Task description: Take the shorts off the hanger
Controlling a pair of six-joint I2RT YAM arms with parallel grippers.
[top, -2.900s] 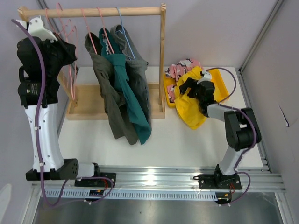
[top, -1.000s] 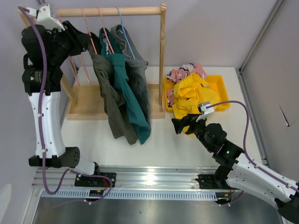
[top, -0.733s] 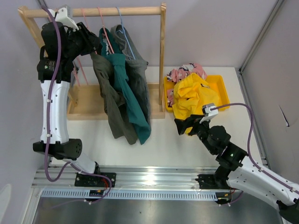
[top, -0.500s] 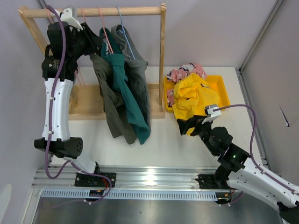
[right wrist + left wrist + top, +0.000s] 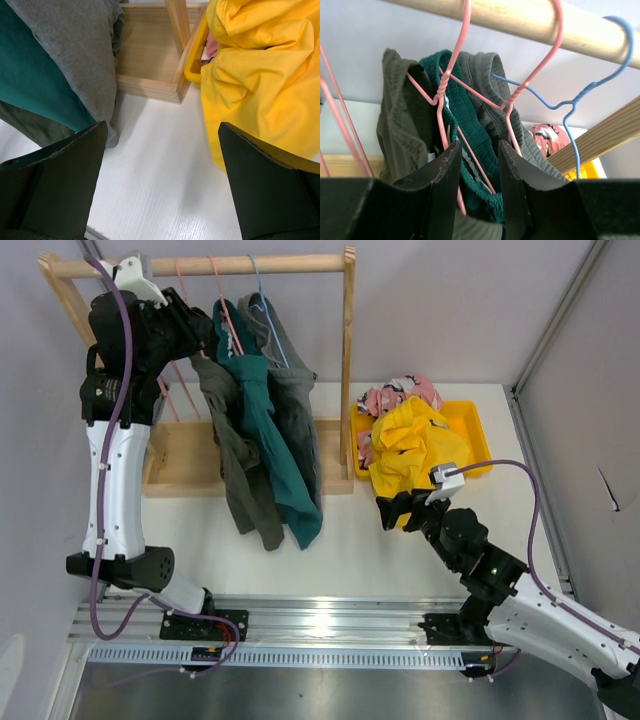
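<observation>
Three shorts hang on the rack: olive green (image 5: 238, 455), teal (image 5: 278, 455) and grey (image 5: 298, 390). My left gripper (image 5: 195, 325) is raised at their hangers. In the left wrist view its jaws (image 5: 479, 147) stand a little apart, with the teal waistband (image 5: 470, 115) and a pink hanger wire (image 5: 445, 85) between or just beyond them; olive shorts (image 5: 395, 125) are left, grey (image 5: 490, 85) right. Yellow shorts (image 5: 410, 455) and pink patterned shorts (image 5: 395, 395) lie in the yellow tray (image 5: 470, 425). My right gripper (image 5: 392, 508) is open and empty over the table (image 5: 162, 127), beside the yellow shorts (image 5: 260, 75).
The wooden rod (image 5: 240, 264) carries pink hangers and a blue hanger (image 5: 570, 105). The rack's right post (image 5: 348, 360) and wooden base (image 5: 150, 60) stand between the hanging shorts and the tray. Metal rails run along the near edge (image 5: 330, 625).
My left arm swung from the rack's left end to the hangers holding the shorts. My right arm drew back from the tray to the table, leaving the yellow shorts there.
</observation>
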